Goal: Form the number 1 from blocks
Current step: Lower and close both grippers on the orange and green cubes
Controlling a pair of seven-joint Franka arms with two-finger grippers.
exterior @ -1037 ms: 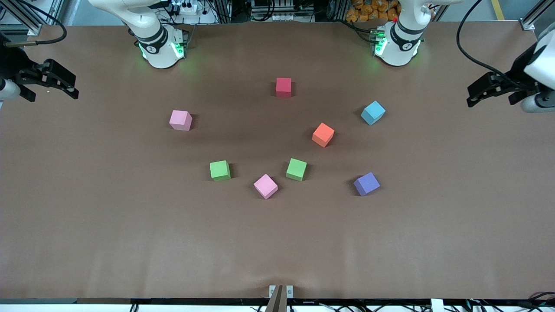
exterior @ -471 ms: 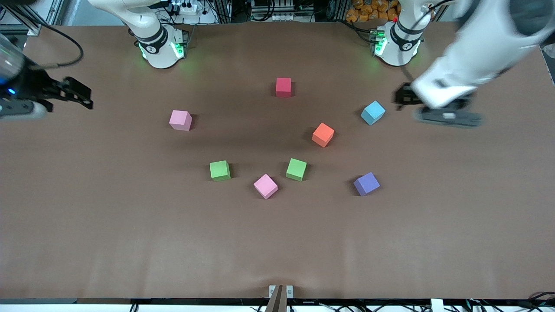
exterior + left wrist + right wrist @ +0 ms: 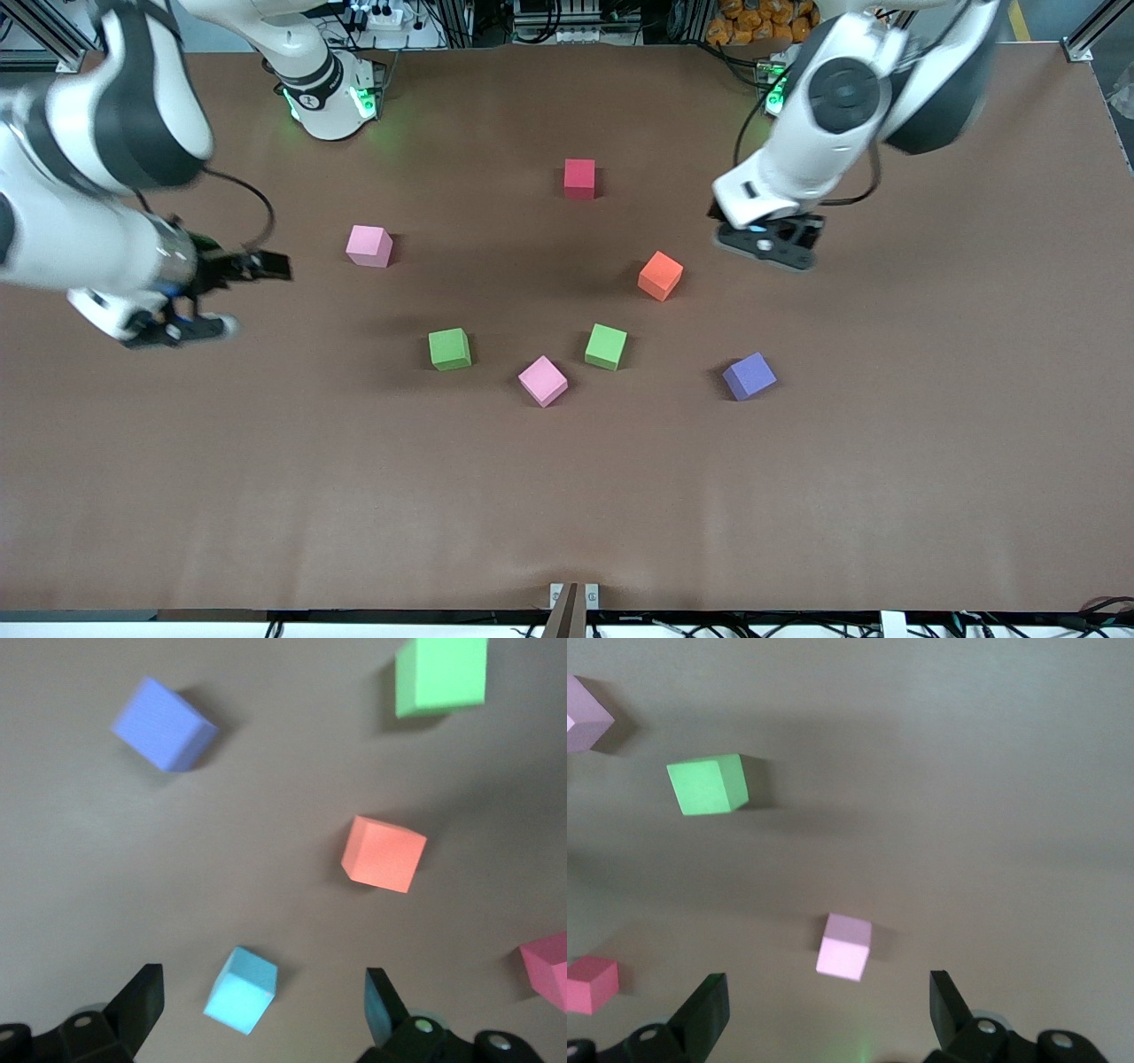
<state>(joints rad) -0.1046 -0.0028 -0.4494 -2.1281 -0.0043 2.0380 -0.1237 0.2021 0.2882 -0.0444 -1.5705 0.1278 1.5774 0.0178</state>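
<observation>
**Inspection: both arms at approach, no block in hand**

The left end effector [image 3: 766,244] hangs over the light blue block [image 3: 241,989], upper part of the frame, jaws spread wide and empty. The right end effector [image 3: 232,297], equally wide and empty, sits over bare counter [image 3: 567,496] near the upper pink block [image 3: 368,245].

The red [image 3: 579,178], orange [image 3: 660,275] and purple [image 3: 749,376] blocks lie scattered mid-frame.

Recommendation: centre the jaws over the blue block, square them to its turned faces, descend straight, and close gently on the foam.
</observation>
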